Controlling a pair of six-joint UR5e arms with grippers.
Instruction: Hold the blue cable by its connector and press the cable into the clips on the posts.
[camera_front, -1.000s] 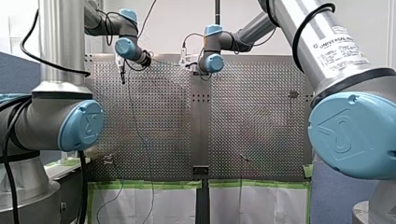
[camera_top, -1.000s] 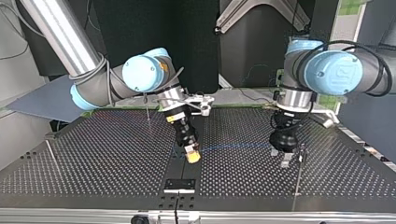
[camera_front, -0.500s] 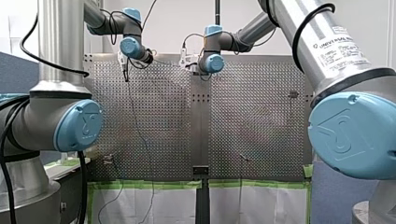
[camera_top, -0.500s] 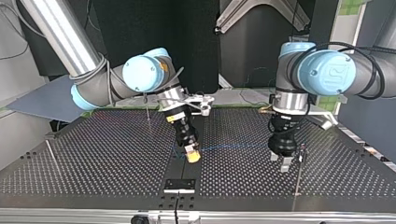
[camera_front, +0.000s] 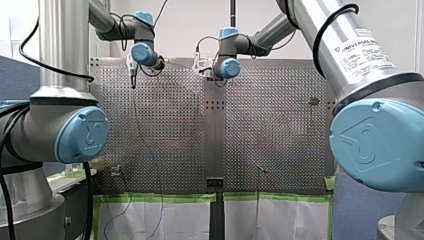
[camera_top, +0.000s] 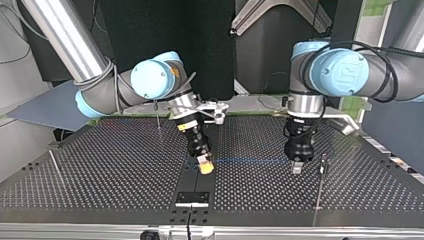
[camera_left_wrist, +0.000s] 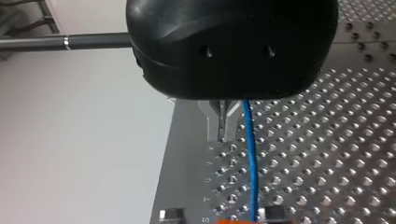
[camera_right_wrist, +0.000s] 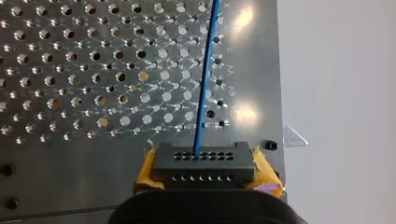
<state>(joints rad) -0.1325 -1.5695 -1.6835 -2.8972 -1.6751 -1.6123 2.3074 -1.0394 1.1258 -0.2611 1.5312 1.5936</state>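
Perforated metal table, thin blue cable, blocky connector

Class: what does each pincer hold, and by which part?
Right pincer grips the cable by its connector. Left pincer seems to hold nothing; the cable runs beside its shut fingers.

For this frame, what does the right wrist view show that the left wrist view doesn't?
Only the right wrist view: the connector, dark with rows of holes, gripped between my right claw's yellow pads, with the blue cable entering its face. Only the left wrist view: my left claw, sitting beside the cable rather than around it, and a dark rod behind it. Both: the blue cable running over the perforated table.
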